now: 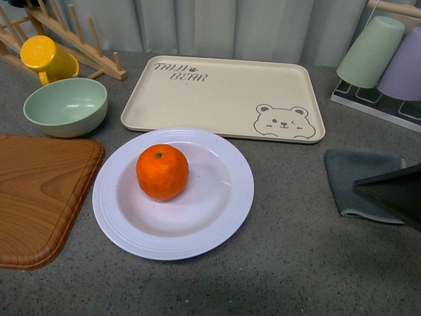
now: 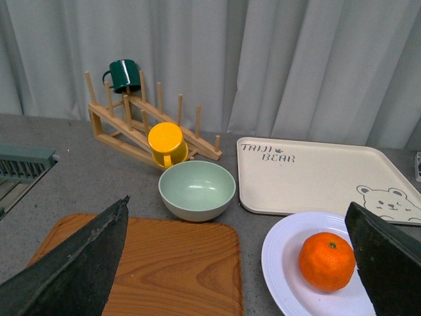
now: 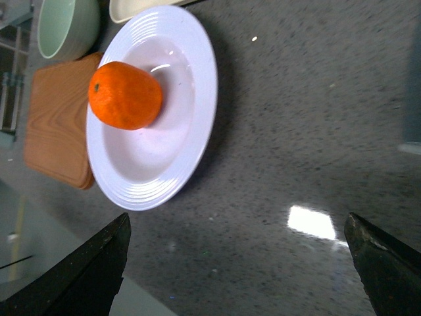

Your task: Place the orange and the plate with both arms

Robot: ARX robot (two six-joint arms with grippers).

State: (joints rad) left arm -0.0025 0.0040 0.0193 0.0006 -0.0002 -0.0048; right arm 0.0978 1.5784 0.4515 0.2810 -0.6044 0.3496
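The orange [image 1: 162, 171] sits in the well of the pale lavender-white plate [image 1: 223, 217], left of its middle, on the grey counter. Both show in the left wrist view, orange [image 2: 326, 261] on plate [image 2: 279, 257], and in the right wrist view, orange [image 3: 125, 95] on plate [image 3: 194, 92]. My left gripper [image 2: 240, 263] is open and empty, raised in front of the wooden board and the plate. My right gripper [image 3: 240, 263] is open and empty over bare counter, right of the plate; one dark finger [image 1: 395, 194] shows at the front view's right edge.
A beige bear tray [image 1: 223, 95] lies behind the plate. A mint-green bowl [image 1: 66, 105], a yellow cup [image 1: 46, 58] and a wooden rack [image 1: 72, 39] stand back left. A wooden board [image 1: 39, 191] lies left. A grey cloth [image 1: 362, 181] and cups on a rack [image 1: 381, 56] are right.
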